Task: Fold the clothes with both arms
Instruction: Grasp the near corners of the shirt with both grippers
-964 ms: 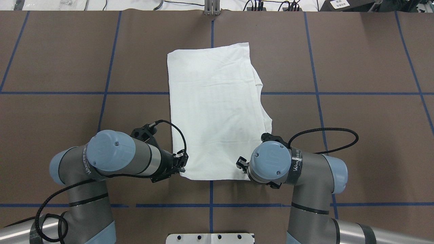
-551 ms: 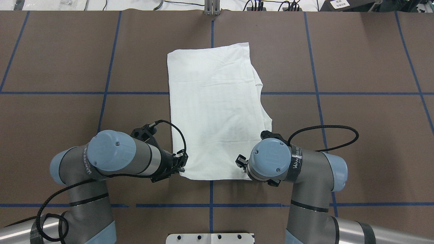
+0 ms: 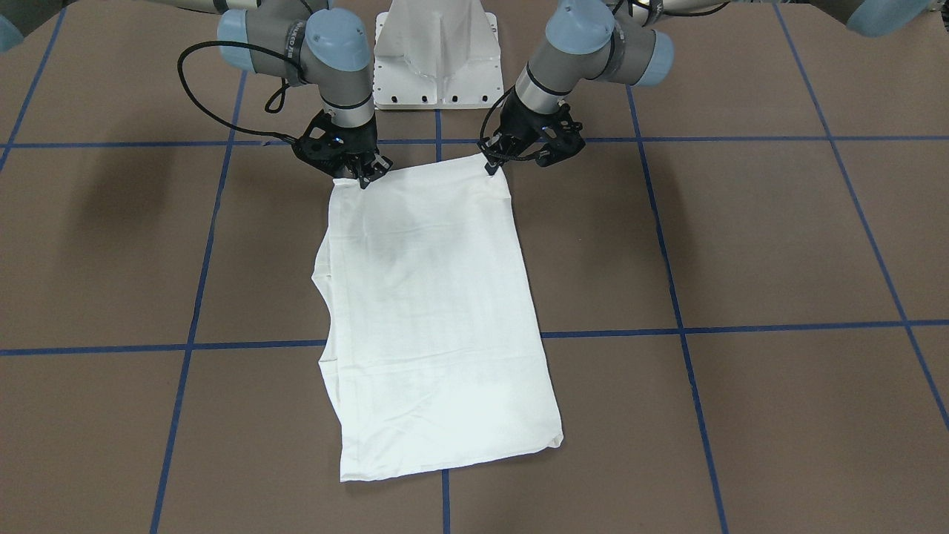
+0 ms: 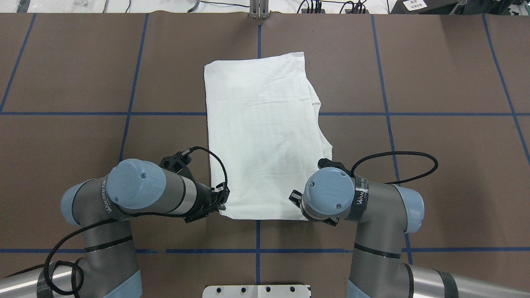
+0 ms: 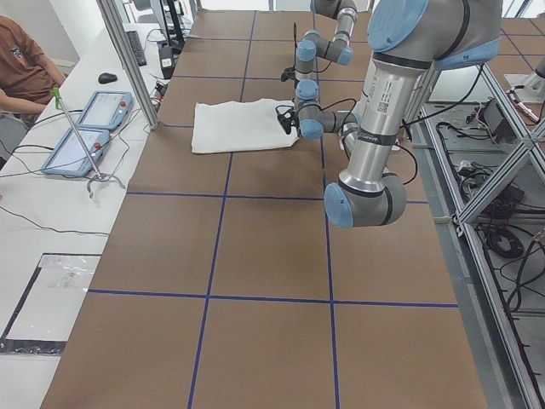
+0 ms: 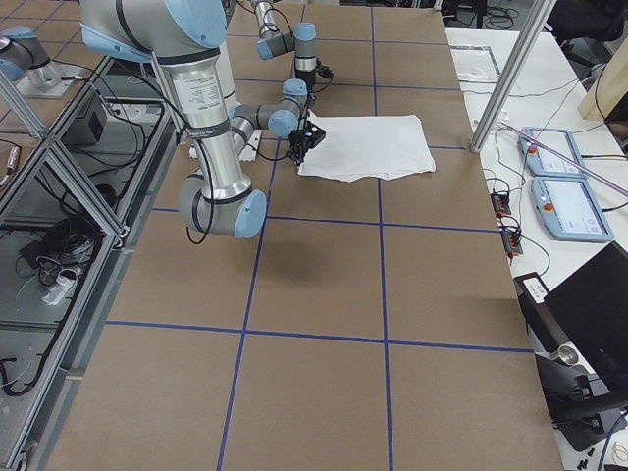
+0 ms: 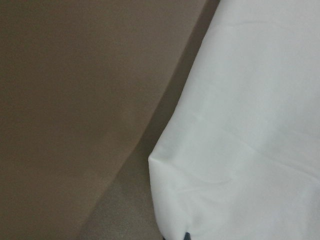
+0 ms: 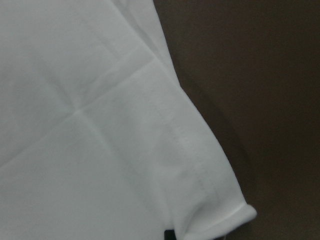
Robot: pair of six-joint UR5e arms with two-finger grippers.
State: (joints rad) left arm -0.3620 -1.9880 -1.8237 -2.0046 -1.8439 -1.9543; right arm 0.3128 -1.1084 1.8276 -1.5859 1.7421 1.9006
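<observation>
The white T-shirt [image 4: 261, 132] lies folded into a long rectangle on the brown table, plain side up, with no print showing; it also shows in the front view [image 3: 430, 311]. My left gripper [image 4: 223, 201] is at its near left corner, shut on the cloth [image 7: 250, 125]. My right gripper [image 4: 295, 198] is at the near right corner, shut on the hemmed corner [image 8: 100, 125]. In the front view the left gripper [image 3: 492, 166] and the right gripper [image 3: 361, 178] both sit low at the shirt's robot-side edge. Both corners look slightly raised off the table.
The white pedestal base [image 3: 436, 52] stands just behind the grippers. Blue tape lines cross the table [image 4: 434, 165]. A metal post [image 4: 259, 9] stands at the far edge. A seated person [image 5: 25, 64] and tablets [image 5: 85, 128] are beyond the far edge.
My right arm has shifted slightly to the left and away from the robot base. The left arm and the shirt look unchanged.
</observation>
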